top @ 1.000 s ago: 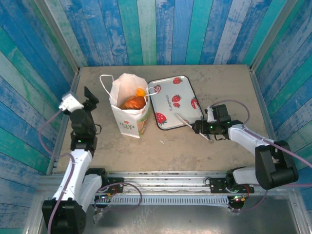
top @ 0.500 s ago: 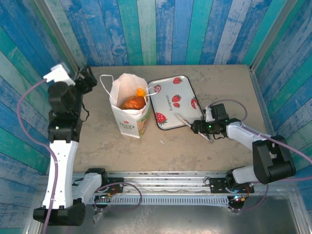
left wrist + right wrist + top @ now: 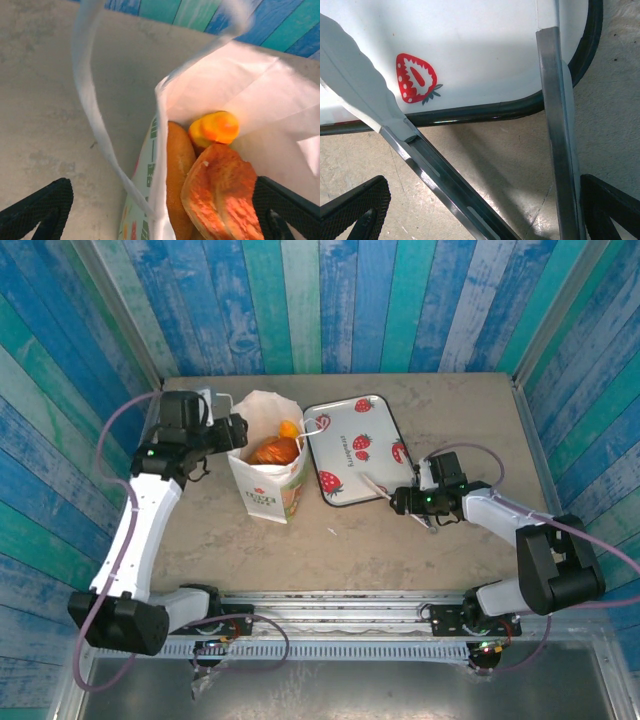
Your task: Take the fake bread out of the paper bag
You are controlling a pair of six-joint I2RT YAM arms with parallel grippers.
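The white paper bag (image 3: 264,478) stands upright left of the table's middle, its mouth open. Inside lies the fake bread (image 3: 275,449): a brown croissant (image 3: 222,197), a long roll (image 3: 178,165) and a yellow-orange bun (image 3: 219,128). My left gripper (image 3: 236,431) hovers open at the bag's left rim (image 3: 159,150), one finger outside the bag and the other over the bread, touching nothing. Low on the table, my right gripper (image 3: 402,501) stands open astride the arms of the metal tongs (image 3: 436,177).
A white strawberry-print tray (image 3: 372,430) with a dark rim (image 3: 485,112) lies right of the bag, and the tongs' white tips (image 3: 355,85) rest on it. A bag handle (image 3: 86,90) loops up beside my left fingers. Blue plank walls ring the table.
My left arm has swung from the table's far left edge across to the bag's mouth. The right arm, tongs, tray and bag have stayed put.
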